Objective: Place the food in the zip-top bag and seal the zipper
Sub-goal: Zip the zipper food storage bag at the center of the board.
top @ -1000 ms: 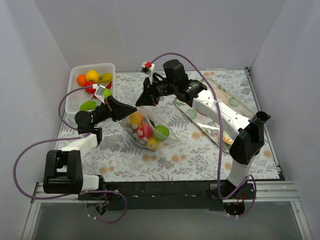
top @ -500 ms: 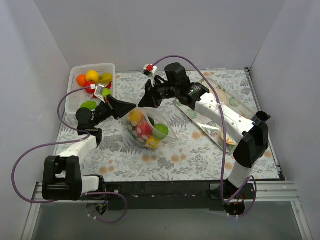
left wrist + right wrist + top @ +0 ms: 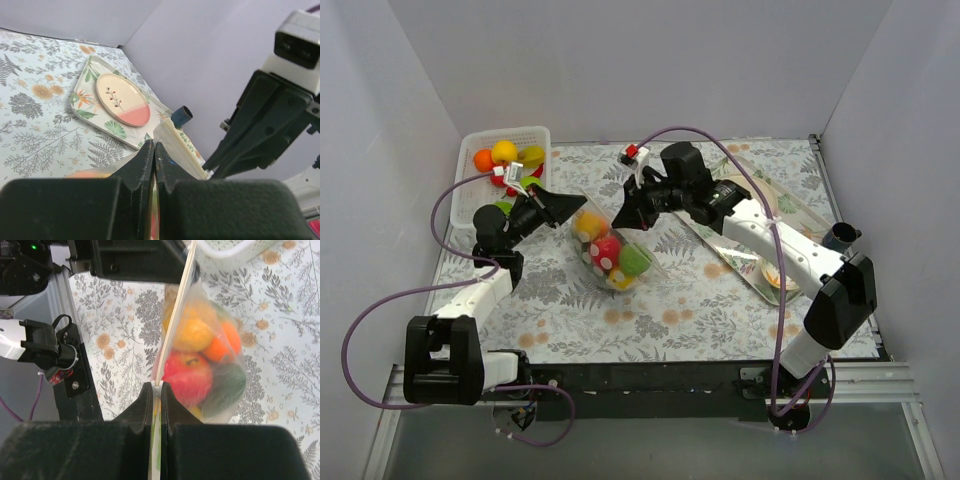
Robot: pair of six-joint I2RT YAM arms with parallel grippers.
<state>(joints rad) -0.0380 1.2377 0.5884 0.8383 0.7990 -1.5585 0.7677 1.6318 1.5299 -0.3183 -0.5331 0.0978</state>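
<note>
The clear zip-top bag (image 3: 608, 255) hangs between my two grippers above the table. It holds food: a yellow fruit (image 3: 588, 227), a red one (image 3: 608, 251) and a green one (image 3: 634, 262). My left gripper (image 3: 572, 204) is shut on the bag's left mouth edge. My right gripper (image 3: 626, 214) is shut on the zipper partway along. In the right wrist view the zipper (image 3: 179, 305) runs taut from my right gripper (image 3: 159, 386) up to the left gripper (image 3: 145, 262), with the filled bag (image 3: 205, 360) hanging beside it. In the left wrist view the left gripper (image 3: 154, 146) pinches the edge.
A white slotted basket (image 3: 480, 200) at the back left holds more orange, yellow, red and green fruit (image 3: 503, 152). A shiny tray (image 3: 720, 245) with a beige and pink plate (image 3: 122, 93) lies to the right, under the right arm. Walls close in on three sides.
My right gripper has slid to the right along the bag's mouth while the left gripper drew back and left. The mouth is now stretched straight and the bag hangs slightly lower.
</note>
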